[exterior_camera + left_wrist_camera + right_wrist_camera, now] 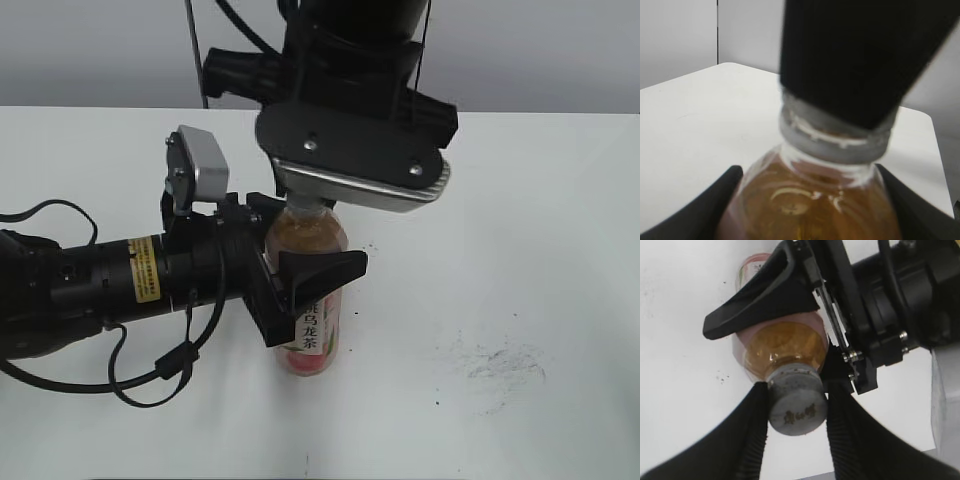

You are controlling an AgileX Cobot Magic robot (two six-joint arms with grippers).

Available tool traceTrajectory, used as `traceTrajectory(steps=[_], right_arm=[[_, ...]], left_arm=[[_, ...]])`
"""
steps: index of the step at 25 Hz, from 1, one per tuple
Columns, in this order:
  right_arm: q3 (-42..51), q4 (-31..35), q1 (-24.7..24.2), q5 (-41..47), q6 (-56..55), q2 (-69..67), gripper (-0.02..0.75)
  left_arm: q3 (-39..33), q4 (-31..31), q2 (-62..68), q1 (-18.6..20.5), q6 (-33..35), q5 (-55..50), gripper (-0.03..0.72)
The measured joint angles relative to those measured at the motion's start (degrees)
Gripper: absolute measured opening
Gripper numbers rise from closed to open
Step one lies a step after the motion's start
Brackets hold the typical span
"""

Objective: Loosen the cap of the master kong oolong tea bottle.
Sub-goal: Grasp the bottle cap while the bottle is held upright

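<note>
The master kong oolong tea bottle (312,330) stands upright on the white table, amber tea above a pink label. My left gripper (312,270) is shut on its body from the left; in the left wrist view its black fingertips (810,200) flank the bottle's shoulder (810,200). My right gripper (305,200) comes down from above and is shut on the cap (797,410), a grey-white disc with a dark mark, pinched between two ribbed black fingers (796,412). The cap's ribbed rim (832,137) shows under the black right finger in the left wrist view.
The white table (520,250) has a smudge of dark specks (500,365) at the right. The left arm and its cables (90,290) lie across the table's left side. A grey wall stands behind.
</note>
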State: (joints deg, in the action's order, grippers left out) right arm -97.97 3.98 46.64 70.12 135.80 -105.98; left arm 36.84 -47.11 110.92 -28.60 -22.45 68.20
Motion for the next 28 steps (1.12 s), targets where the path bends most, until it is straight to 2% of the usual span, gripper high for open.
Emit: traceTrajectory(steps=[3,9,13,18,22,24,28], right_arm=[[-0.14,0.05,0.0,0.0,4.88,0.0,0.269],[-0.75,0.0,0.0,0.5,6.31,-0.07,0.269],[-0.75,0.37,0.0,0.75,-0.46,-0.07,0.269],[-0.9,0.74,0.0,1.13,-23.55,-0.07,0.294],[-1.6,2.52,0.0,0.18,-43.01,-0.07,0.5],[-1.65,2.36,0.0,0.07,-56.56,-0.07,0.58],[-1.66,0.43,0.0,0.02,-79.73,-0.07,0.584]], left_arm=[[0.0,0.0,0.0,0.0,-0.05,0.0,0.445],[0.0,0.0,-0.07,0.0,-0.05,0.0,0.445],[0.0,0.0,-0.07,0.0,-0.05,0.0,0.445],[0.0,-0.25,-0.07,0.0,0.0,0.0,0.445],[0.0,-0.09,-0.07,0.0,-0.06,-0.11,0.445],[0.0,-0.05,-0.07,0.0,-0.06,-0.11,0.445],[0.0,-0.05,-0.07,0.0,-0.06,-0.11,0.445]])
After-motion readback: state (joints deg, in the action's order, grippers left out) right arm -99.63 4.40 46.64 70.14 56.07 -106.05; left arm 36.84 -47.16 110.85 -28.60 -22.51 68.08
